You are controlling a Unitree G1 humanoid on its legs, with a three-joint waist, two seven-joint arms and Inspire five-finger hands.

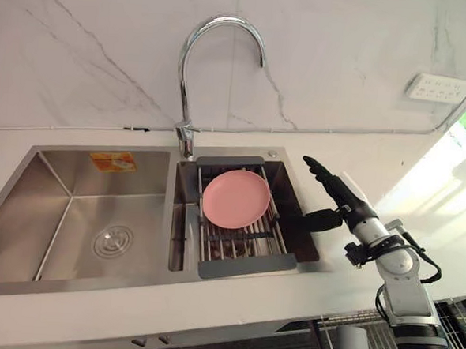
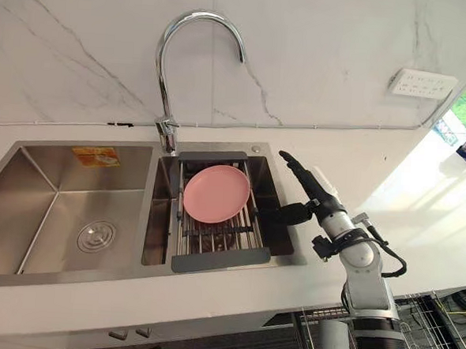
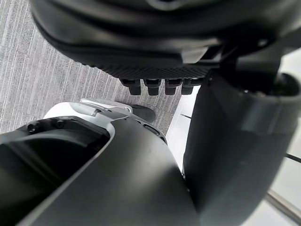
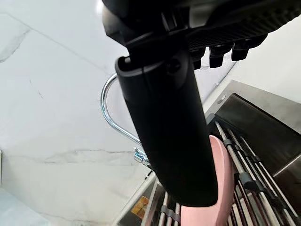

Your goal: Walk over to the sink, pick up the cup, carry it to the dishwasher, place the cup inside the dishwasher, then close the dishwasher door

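My right hand (image 1: 348,204) spread empty nearby, I judge the pink plate (image 1: 235,198) on the drying rack (image 1: 247,266) light, stiff, probably slick plastic, best pinched at its rim.

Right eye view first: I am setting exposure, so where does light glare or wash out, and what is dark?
Right eye view: sunlight washes out the counter beyond the right hand; highlights glint on the faucet; the pink plate is evenly lit. Right wrist view: the thumb is dark against the bright wall. Left wrist view: the left hand is shaded.
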